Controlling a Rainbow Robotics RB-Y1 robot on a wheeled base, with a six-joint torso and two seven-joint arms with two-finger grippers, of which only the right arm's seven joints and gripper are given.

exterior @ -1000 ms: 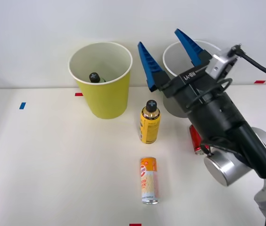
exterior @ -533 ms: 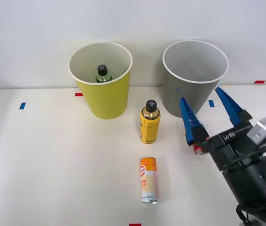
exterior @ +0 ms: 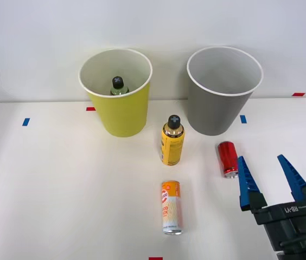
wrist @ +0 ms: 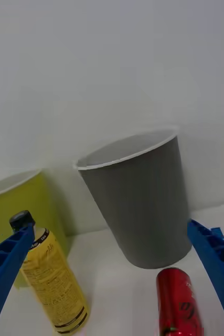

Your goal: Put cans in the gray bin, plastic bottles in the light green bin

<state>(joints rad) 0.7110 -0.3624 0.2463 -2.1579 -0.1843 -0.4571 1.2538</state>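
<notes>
My right gripper [exterior: 266,176] [wrist: 112,273] is open and holds nothing, well above the front right of the table, just right of the red can. That short red can [exterior: 228,158] [wrist: 178,307] lies on its side in front of the gray bin [exterior: 222,108] [wrist: 143,210]. The slim orange and white can [exterior: 171,207] lies flat in the middle foreground. A yellow-orange bottle [exterior: 172,141] [wrist: 51,278] with a black cap stands upright between the two bins. Inside the light green bin [exterior: 121,114] [wrist: 17,210] the black cap and green neck of another bottle [exterior: 118,86] show.
Small blue tape marks [exterior: 26,121] and red tape marks [exterior: 298,94] dot the white table. A white wall stands right behind the bins. Open table lies to the left and front left.
My right arm has pulled back from above the bins toward the front right and come down. The red can, earlier covered by the arm, now shows fully. The bottle in the light green bin has shifted; the cans and the other bottle have not moved.
</notes>
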